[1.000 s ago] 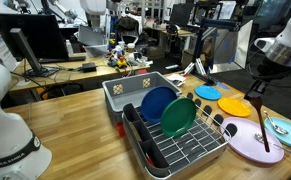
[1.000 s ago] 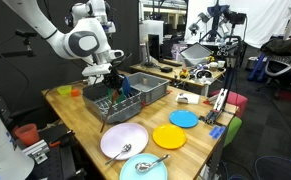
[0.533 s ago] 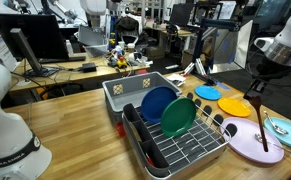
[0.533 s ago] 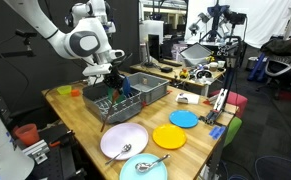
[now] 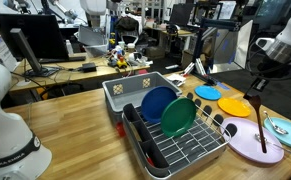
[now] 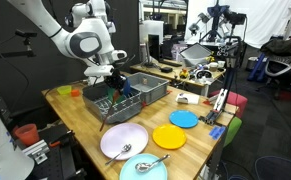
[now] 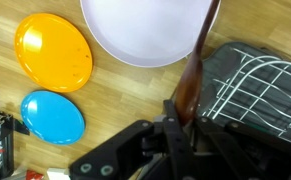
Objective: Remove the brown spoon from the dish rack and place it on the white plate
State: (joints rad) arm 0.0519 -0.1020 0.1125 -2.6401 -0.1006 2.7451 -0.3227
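- A wooden table (image 5: 75, 115) carries everything.
- A wire dish rack (image 5: 190, 150) on a dark tray stands near the front edge in an exterior view.
- A grey bin (image 5: 120, 92) sits close behind it.
- Beside the rack lies a white plate (image 5: 240, 140).
- A yellow plate (image 5: 235, 105) and a blue plate (image 5: 207, 92) lie past it.
- A teal-rimmed plate (image 5: 283, 128) lies at the table's end.
- An orange cup (image 6: 74, 92) stands at the far corner in an exterior view.
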